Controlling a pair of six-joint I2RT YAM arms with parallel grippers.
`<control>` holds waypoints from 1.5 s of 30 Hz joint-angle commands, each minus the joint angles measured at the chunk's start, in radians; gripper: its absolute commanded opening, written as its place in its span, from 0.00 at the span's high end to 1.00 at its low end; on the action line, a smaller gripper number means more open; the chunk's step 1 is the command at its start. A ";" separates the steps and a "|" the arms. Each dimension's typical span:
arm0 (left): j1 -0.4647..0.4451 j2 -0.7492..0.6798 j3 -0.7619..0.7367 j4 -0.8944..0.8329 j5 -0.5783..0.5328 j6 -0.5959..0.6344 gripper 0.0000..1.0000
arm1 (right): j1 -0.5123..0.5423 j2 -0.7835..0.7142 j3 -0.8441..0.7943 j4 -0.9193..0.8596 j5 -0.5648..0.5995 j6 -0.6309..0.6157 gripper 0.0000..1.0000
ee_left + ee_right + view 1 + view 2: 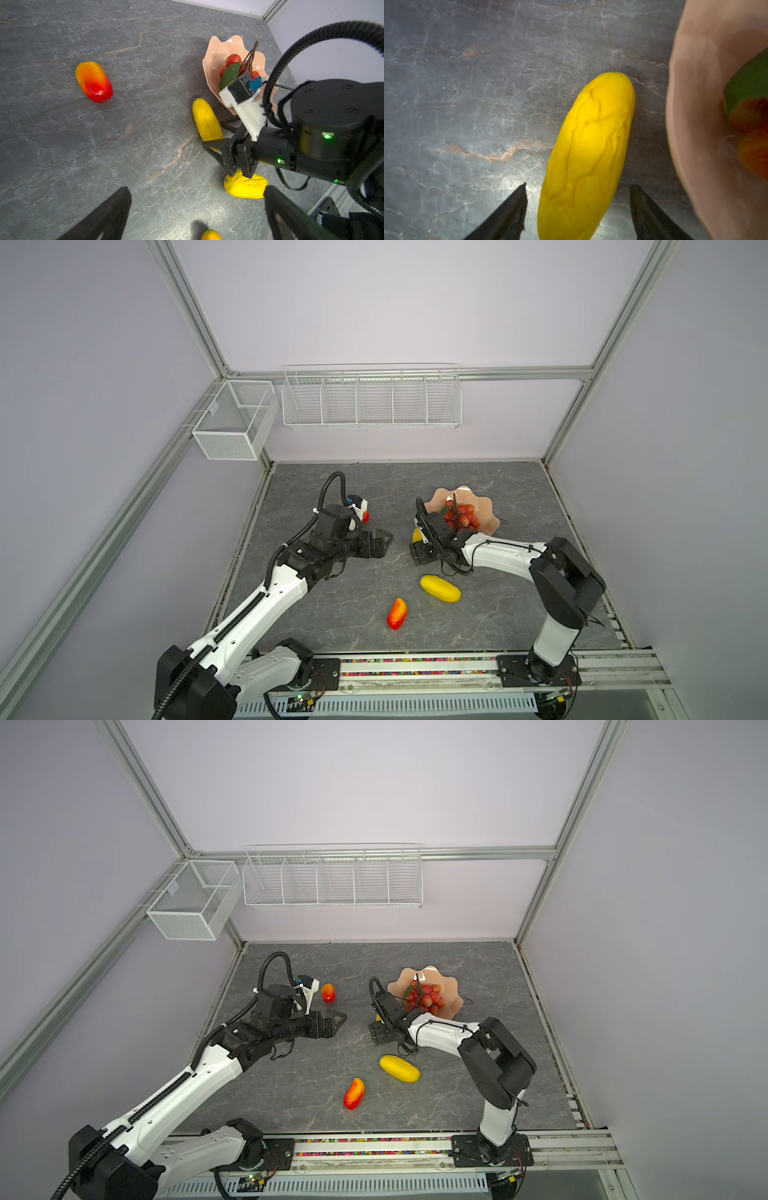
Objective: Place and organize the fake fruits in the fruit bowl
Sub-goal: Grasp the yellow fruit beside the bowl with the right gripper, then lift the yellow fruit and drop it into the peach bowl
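While the right gripper is standing open around the yellow fruit, gripping nothing, just lower left of the bowl at centre-right in a top view, the pick-up is probably starting and is calling for closing, then lifting over the rim.

Two yellow fruits and two mangoes lie outside the one bowl. One berry bunch sits inside it. Two wire baskets hang beyond it.
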 commanded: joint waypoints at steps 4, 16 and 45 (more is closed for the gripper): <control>0.003 -0.010 -0.007 0.006 -0.003 0.007 0.01 | 0.004 0.063 0.064 -0.010 0.005 0.012 0.36; 0.003 -0.004 0.004 0.016 -0.018 -0.001 0.01 | 0.012 -0.136 -0.002 0.064 -0.049 -0.103 0.59; -0.113 0.258 0.180 0.245 0.132 0.011 0.01 | -0.544 -0.152 0.018 -0.039 -0.064 -0.219 0.60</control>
